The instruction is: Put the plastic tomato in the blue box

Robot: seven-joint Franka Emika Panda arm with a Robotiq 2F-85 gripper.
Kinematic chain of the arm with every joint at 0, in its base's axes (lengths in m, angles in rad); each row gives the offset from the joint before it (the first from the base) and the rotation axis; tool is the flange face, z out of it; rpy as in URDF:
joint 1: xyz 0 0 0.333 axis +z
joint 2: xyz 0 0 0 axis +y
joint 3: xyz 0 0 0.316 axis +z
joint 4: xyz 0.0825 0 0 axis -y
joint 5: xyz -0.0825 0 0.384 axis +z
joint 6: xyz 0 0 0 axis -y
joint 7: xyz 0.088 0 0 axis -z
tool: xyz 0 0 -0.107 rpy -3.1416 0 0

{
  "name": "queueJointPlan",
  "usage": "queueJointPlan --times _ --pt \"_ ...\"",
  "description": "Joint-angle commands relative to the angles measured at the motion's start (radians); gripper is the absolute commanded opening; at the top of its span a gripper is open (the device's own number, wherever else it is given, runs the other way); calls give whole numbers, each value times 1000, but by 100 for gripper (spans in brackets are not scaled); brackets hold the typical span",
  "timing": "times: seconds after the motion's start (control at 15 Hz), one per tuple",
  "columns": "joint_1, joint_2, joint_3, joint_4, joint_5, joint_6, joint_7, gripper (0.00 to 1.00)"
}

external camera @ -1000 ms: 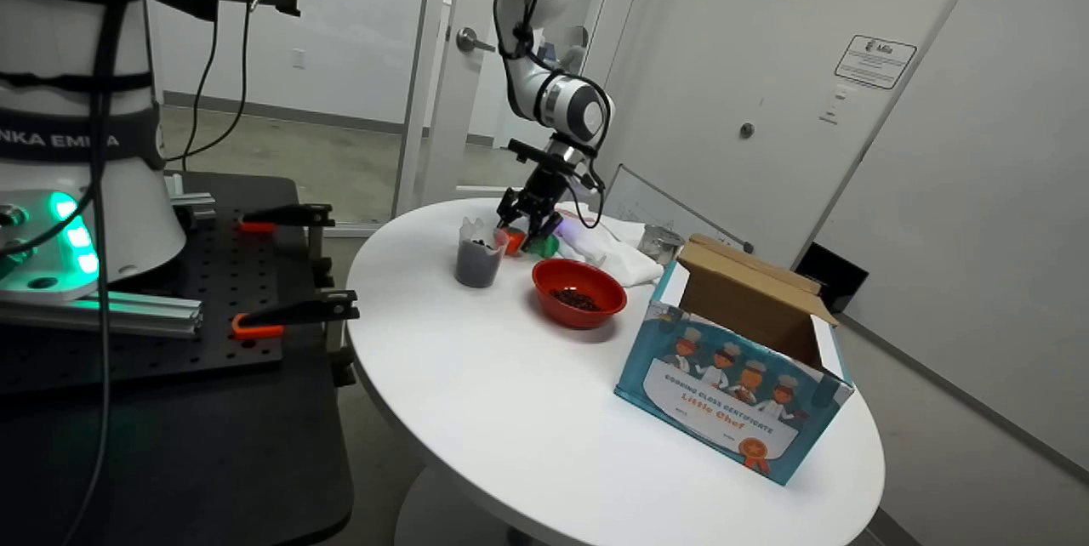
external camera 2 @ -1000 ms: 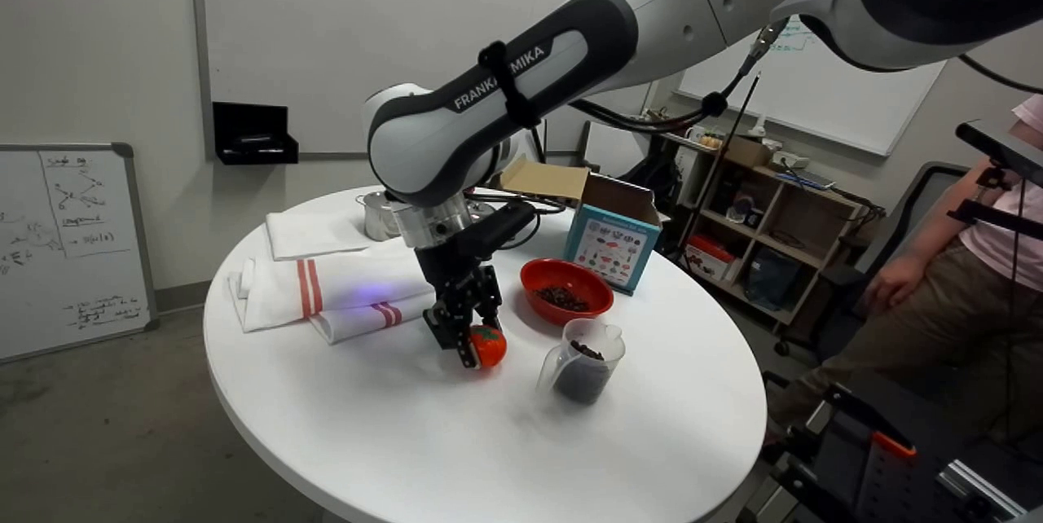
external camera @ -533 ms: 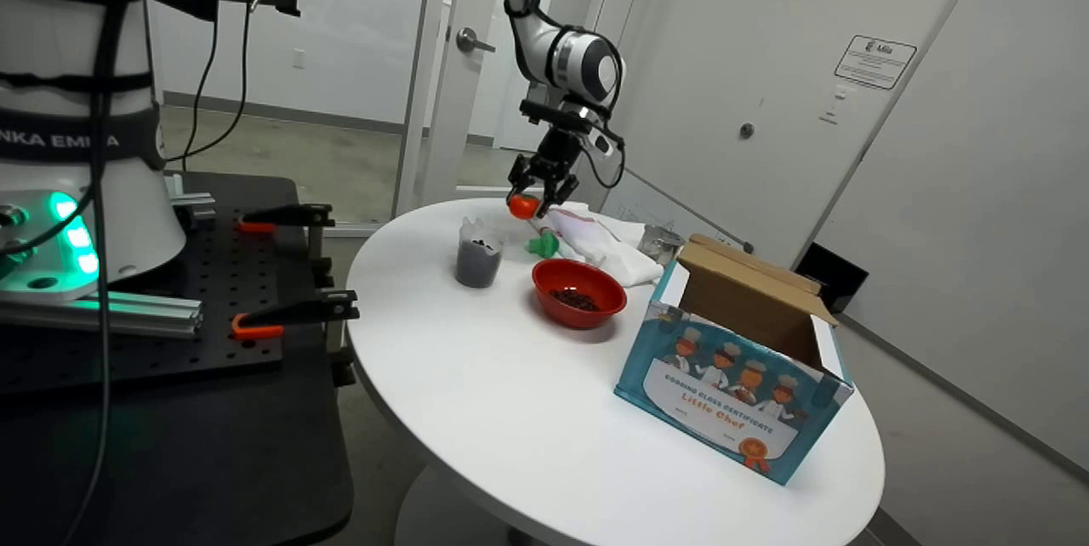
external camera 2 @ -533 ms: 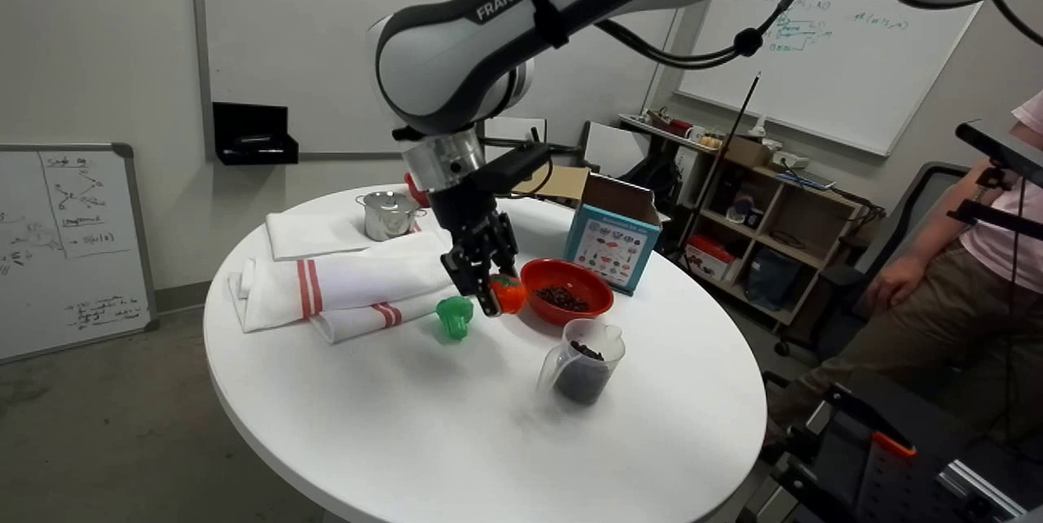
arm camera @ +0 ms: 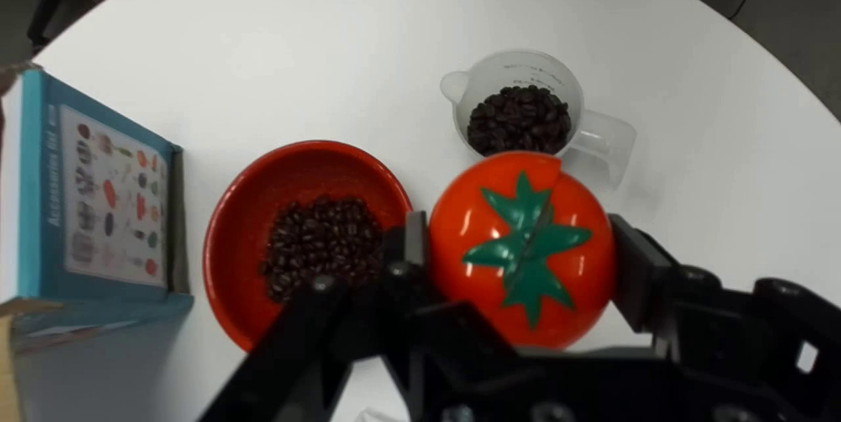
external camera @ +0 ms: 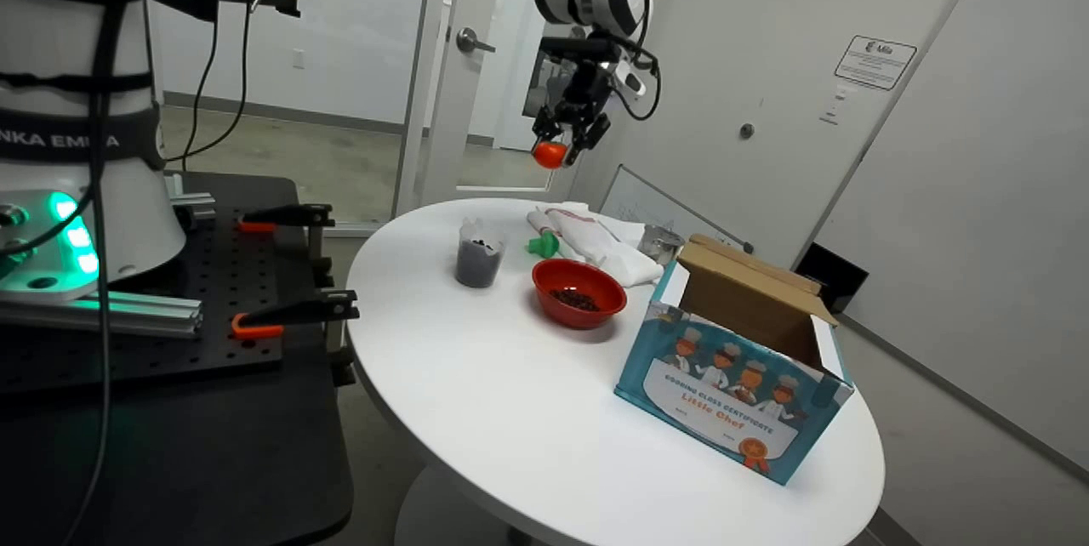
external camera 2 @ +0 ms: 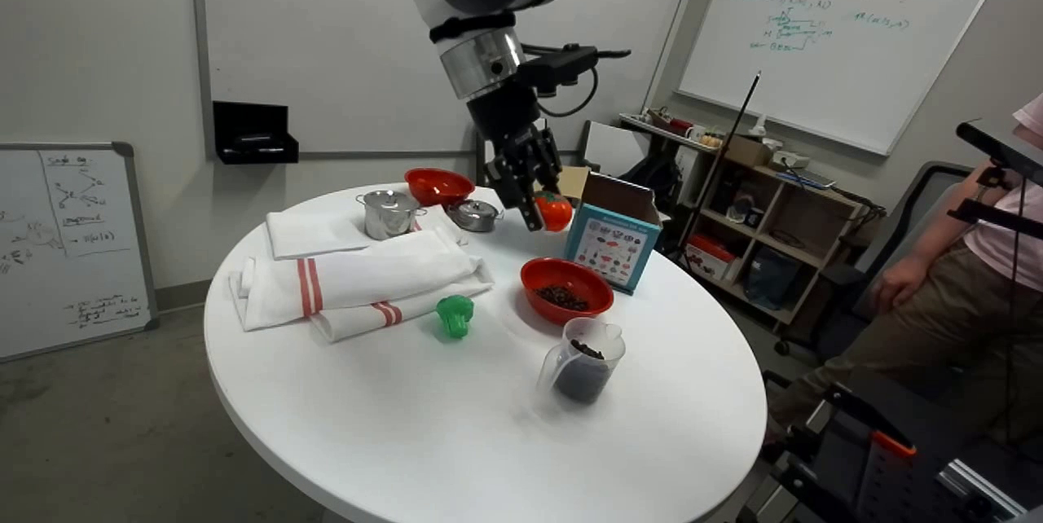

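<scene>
Two fingers [arm camera: 634, 271] of the gripper [arm camera: 523, 254] are pinching the plastic tomato [arm camera: 525, 248] across its sides — holding it well above the white table [arm camera: 282, 47]. In the wrist view the blue Little Chef carton [arm camera: 112, 195] is standing off to the left, the red bowl [arm camera: 240, 244] of coffee beans [arm camera: 322, 244] lying lower between, so next move is probably going sideways over the bowl — needing height over the carton's rim.

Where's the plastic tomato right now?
The plastic tomato is held in the end effector above the table; in the wrist view, right of the red bowl of beans.
</scene>
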Motion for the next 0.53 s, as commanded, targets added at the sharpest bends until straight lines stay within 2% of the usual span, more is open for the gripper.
queueJointPlan --times 0.0,0.47 --pt "-79 -143 -20 -120 50 6 39 38" --pt "-284 -236 -103 -155 173 8 39 38"
